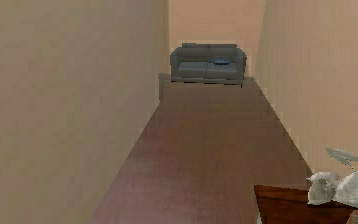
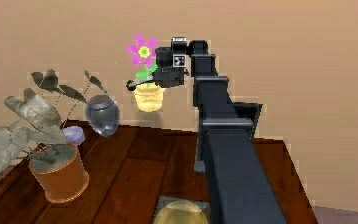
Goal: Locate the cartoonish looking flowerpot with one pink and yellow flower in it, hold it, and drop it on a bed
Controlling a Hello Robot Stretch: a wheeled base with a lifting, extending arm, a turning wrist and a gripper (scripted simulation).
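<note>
My gripper [image 2: 155, 80] holds the cartoonish yellow flowerpot with one pink-and-yellow flower [image 2: 147, 97] clear above the dark brown wooden table [image 2: 147, 152], against the beige wall [image 2: 297, 50]. I cannot tell my fingers' setting. Ahead, a narrow brown-floored corridor [image 1: 209, 130] ends at a grey-blue sofa [image 1: 208, 64].

The flowerpot [image 2: 148, 97] was pale yellow, its flower [image 2: 142, 50] pink with a yellow centre on a green stem. The desk [image 2: 147, 165] was dark reddish-brown wood, the sofa [image 1: 207, 64] grey-blue, the walls [image 1: 67, 90] beige, the arm [image 2: 227, 140] black.

I am seeing the dark wooden table [image 2: 157, 160] carrying a terracotta plant pot [image 2: 59, 175], a grey vase [image 2: 103, 112] and a yellowish round thing [image 2: 182, 212].
</note>
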